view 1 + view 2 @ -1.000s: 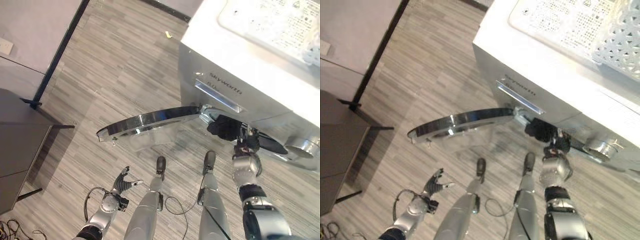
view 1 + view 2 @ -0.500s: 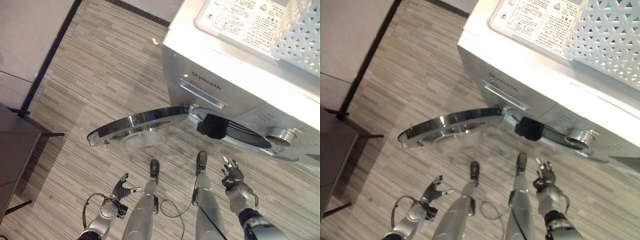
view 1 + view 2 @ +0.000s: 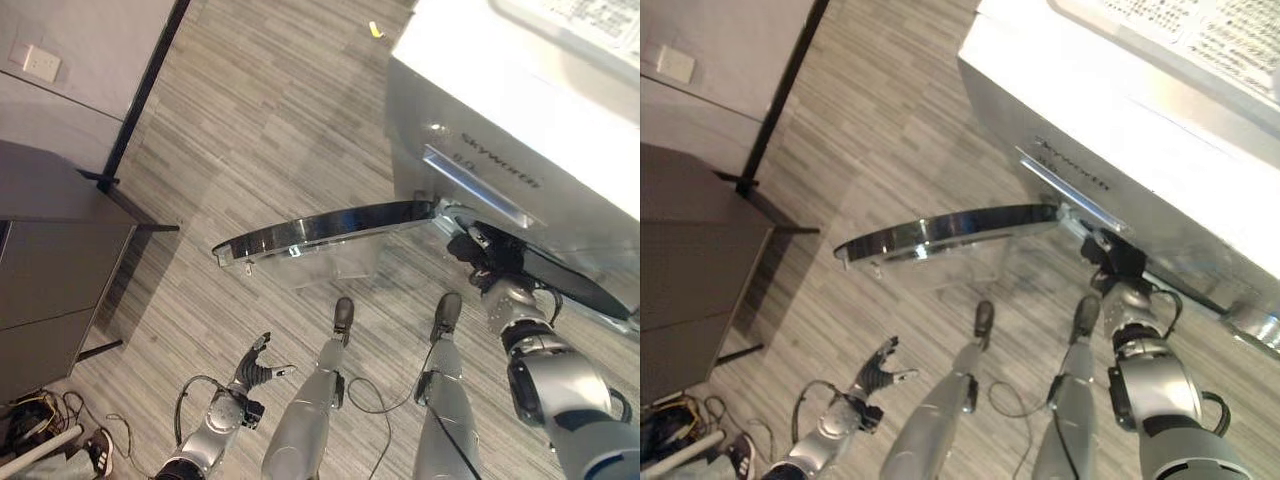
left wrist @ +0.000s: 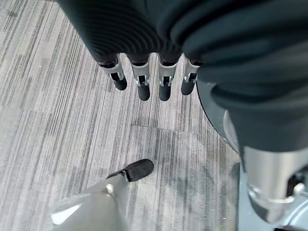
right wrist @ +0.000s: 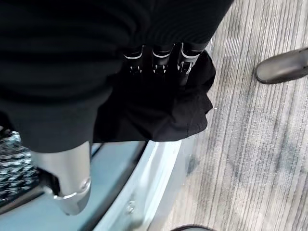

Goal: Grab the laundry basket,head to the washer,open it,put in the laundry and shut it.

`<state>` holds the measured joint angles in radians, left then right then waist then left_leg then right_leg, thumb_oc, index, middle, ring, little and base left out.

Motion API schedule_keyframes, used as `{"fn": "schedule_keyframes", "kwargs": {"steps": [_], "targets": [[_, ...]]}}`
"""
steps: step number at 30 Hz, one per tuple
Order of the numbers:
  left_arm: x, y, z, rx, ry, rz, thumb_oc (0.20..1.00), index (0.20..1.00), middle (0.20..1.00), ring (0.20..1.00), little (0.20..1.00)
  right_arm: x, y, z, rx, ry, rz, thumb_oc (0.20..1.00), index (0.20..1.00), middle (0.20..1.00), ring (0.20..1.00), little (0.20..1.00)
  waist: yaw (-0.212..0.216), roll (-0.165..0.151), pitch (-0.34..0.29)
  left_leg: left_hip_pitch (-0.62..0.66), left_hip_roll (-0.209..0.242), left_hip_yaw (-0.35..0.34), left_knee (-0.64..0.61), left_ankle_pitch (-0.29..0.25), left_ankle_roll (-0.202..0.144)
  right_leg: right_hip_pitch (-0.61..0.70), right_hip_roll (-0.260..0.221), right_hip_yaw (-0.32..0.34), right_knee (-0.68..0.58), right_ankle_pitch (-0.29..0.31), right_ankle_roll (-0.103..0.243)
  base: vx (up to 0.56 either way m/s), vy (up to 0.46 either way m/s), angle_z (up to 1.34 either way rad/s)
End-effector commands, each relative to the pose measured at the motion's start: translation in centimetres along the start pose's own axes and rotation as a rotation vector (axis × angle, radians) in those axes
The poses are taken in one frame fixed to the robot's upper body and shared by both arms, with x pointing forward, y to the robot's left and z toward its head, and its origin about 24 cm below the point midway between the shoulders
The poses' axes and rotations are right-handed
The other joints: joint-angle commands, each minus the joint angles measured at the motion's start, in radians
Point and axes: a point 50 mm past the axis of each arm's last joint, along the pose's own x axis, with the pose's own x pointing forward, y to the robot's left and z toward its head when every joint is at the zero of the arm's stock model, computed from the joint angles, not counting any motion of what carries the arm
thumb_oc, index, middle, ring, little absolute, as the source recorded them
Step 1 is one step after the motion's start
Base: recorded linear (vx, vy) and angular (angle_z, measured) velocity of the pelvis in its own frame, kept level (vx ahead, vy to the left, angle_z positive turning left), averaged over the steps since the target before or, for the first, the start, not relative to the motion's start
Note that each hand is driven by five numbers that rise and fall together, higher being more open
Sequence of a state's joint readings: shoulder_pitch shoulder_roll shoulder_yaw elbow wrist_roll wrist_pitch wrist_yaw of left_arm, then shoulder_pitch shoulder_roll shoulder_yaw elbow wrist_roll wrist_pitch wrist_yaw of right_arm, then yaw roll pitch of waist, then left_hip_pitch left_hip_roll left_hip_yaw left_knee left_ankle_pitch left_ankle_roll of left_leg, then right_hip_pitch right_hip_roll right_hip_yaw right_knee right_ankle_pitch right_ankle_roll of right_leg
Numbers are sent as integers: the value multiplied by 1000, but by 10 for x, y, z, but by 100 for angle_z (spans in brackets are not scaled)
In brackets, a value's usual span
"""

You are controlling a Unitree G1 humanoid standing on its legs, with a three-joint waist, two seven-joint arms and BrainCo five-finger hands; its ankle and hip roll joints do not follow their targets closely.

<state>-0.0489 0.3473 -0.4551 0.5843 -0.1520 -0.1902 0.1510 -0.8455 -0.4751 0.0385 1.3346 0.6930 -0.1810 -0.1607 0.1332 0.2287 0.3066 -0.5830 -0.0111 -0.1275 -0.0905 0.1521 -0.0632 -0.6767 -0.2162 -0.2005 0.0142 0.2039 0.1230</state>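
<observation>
Grey plank floor [image 3: 250, 120] runs under everything. Our left hand [image 3: 255, 368] hangs low, fingers relaxed and empty, likely kept clear of the washer door [image 3: 320, 232], which is swung open. At the drum opening of the washer [image 3: 500, 120], our right hand [image 3: 492, 268] has open fingers pressed against the black garment [image 5: 159, 110] draped over the rim, apparently feeding it inside.

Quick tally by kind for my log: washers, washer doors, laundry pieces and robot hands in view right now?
Silver front-loading washer: 1
Round glass washer door, open: 1
Black laundry cloth at the washer opening: 1
Robot hands: 2, left hand and right hand
Total: 5
</observation>
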Motion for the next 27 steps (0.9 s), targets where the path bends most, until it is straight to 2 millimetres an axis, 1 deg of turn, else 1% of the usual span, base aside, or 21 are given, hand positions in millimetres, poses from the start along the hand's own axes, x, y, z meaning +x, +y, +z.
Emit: {"fn": "schedule_keyframes", "kwargs": {"steps": [1, 2, 4, 5, 6, 7, 9, 11, 14, 15, 16, 17, 20, 21, 22, 23, 24, 25, 26, 27], "targets": [[-1, 7, 8, 16, -50, 11, 1000, 1000, 1000, 1000, 1000, 4, -30, 10, -32, 10, -127, 1000, 1000, 1000, 1000, 1000, 21, 37, 14, 19, -4, -12, 3, -71, -39, -94, -39, 103, 256, -214, 52, -21, -16, 13], [-1, 8, 12, 19, -68, 13, 1000, 1000, 1000, 1000, 1000, 3, -41, 8, 0, 33, -181, 1000, 1000, 1000, 1000, 1000, 28, 47, 17, 14, -7, -22, 3, -70, -41, -103, -43, 96, 270, -223, 53, -6, -9, 12], [-1, 8, 12, 19, -68, 13, 1000, 1000, 1000, 1000, 1000, 3, -41, 8, 0, 33, -181, 1000, 1000, 1000, 1000, 1000, 27, 47, 17, 13, -7, -22, 3, -70, -41, -104, -44, 96, 271, -223, 53, -1, -12, 12], [-1, 7, 11, 24, -64, 9, 1000, 1000, 1000, 1000, 1000, 0, -59, -3, 32, 86, -252, 1000, 1000, 1000, 1000, 1000, 26, 57, 23, 7, -12, -32, 3, -69, -47, -107, -44, 90, 281, -231, 54, 5, -15, 12], [-1, 7, 11, 25, -64, 8, 1000, 1000, 1000, 1000, 1000, 0, -60, -4, 33, 87, -253, 1000, 1000, 1000, 1000, 1000, 26, 58, 21, 7, -13, -34, 3, -69, -47, -107, -45, 88, 283, -232, 54, 14, -19, 11], [-2, 8, 10, 31, -58, 11, 1000, 1000, 1000, 1000, 1000, -3, -73, -12, 37, 121, -299, 1000, 1000, 1000, 1000, 1000, 22, 63, 24, 4, -16, -36, 3, -69, -49, -106, -45, 86, 286, -235, 54, 14, -2, 18], [-3, 9, 8, 35, -48, 18, 1000, 1000, 1000, 1000, 1000, -7, -87, -19, 57, 152, -350, 1000, 1000, 1000, 1000, 1000, 16, 66, 28, 5, -18, -39, 3, -71, -51, -109, -44, 85, 294, -238, 55, 11, -4, 19], [-3, 11, 8, 33, -50, 25, 1000, 1000, 1000, 1000, 1000, -7, -91, -18, 89, 142, -356, 1000, 1000, 1000, 1000, 1000, 12, 67, 30, 3, -19, -39, 3, -72, -53, -118, -44, 89, 298, -239, 56, 5, -6, 8], [-3, 14, 11, 28, -63, 31, 1000, 1000, 1000, 1000, 1000, -3, -87, -2, 103, 84, -336, 1000, 1000, 1000, 1000, 1000, 12, 68, 32, -6, -18, -34, 3, -74, -55, -140, -46, 94, 308, -238, 58, -1, 1, 1], [-3, 14, 11, 27, -63, 31, 1000, 1000, 1000, 1000, 1000, -3, -87, -2, 103, 83, -336, 1000, 1000, 1000, 1000, 1000, 12, 67, 32, -7, -18, -33, 3, -73, -55, -142, -46, 95, 309, -238, 58, -7, -1, -5], [-2, 15, 13, 29, -70, 30, 1000, 1000, 1000, 1000, 1000, -1, -85, 6, 103, 61, -325, 1000, 1000, 1000, 1000, 1000, 14, 68, 32, -10, -18, -32, 3, -74, -55, -148, -45, 98, 311, -239, 58, -11, 3, -5], [-2, 16, 18, 28, -93, 28, 1000, 1000, 1000, 1000, 1000, 3, -77, 27, 98, 5, -300, 1000, 1000, 1000, 1000, 1000, 22, 72, 29, -16, -16, -30, 3, -74, -55, -164, -46, 103, 324, -243, 60, -16, 3, -9], [-3, 16, 23, 11, -120, 19, 1000, 1000, 1000, 1000, 1000, 8, -61, 62, 84, -91, -249, 1000, 1000, 1000, 1000, 1000, 35, 78, 23, -25, -16, -26, 3, -73, -51, -197, -48, 117, 357, -253, 61, -7, 5, -4], [-3, 16, 23, 11, -120, 20, 1000, 1000, 1000, 1000, 1000, 8, -61, 62, 84, -91, -249, 1000, 1000, 1000, 1000, 1000, 34, 78, 23, -25, -16, -26, 3, -73, -51, -198, -48, 118, 358, -254, 61, 0, 0, 0], [-4, 16, 24, 6, -127, 14, 1000, 1000, 1000, 1000, 1000, 9, -51, 78, 74, -140, -218, 1000, 1000, 1000, 1000, 1000, 42, 82, 21, -25, -16, -27, 3, -72, -49, -205, -47, 121, 370, -259, 60, 77, -2, 0], [-5, 15, 25, 2, -131, 9, 1000, 1000, 1000, 1000, 1000, 10, -45, 88, 63, -167, -202, 1000, 1000, 1000, 1000, 1000, 46, 82, 14, -14, -17, -26, 3, -92, -47, -200, -49, 128, 385, -292, 66, 0, 0, 0], [-5, 15, 25, 0, -133, 5, 1000, 1000, 1000, 1000, 1000, 10, -40, 96, 58, -189, -188, 1000, 1000, 1000, 1000, 1000, 47, 85, 22, -24, -17, -27, 3, -73, -46, -217, -49, 127, 396, -271, 60, 0, 0, 0], [-5, 15, 26, 2, -133, 2, 1000, 1000, 1000, 1000, 1000, 9, -36, 102, 63, -206, -177, 1000, 1000, 1000, 1000, 1000, 50, 87, 22, -24, -18, -28, 3, -74, -45, -222, -48, 130, 405, -275, 59, 0, 0, 0], [-5, 15, 26, 1, -133, 2, 1000, 1000, 1000, 1000, 1000, 9, -35, 103, 62, -206, -176, 1000, 1000, 1000, 1000, 1000, 49, 84, 16, -15, -19, -27, 3, -92, -45, -212, -49, 135, 407, -303, 65, 2, -4, 4], [-5, 14, 25, -1, -128, 0, 1000, 1000, 1000, 1000, 1000, 9, -30, 112, 76, -234, -162, 1000, 1000, 1000, 1000, 1000, 54, 88, 22, -22, -17, -31, 3, -75, -42, -231, -49, 134, 424, -284, 58, 81, -7, 6]]}}
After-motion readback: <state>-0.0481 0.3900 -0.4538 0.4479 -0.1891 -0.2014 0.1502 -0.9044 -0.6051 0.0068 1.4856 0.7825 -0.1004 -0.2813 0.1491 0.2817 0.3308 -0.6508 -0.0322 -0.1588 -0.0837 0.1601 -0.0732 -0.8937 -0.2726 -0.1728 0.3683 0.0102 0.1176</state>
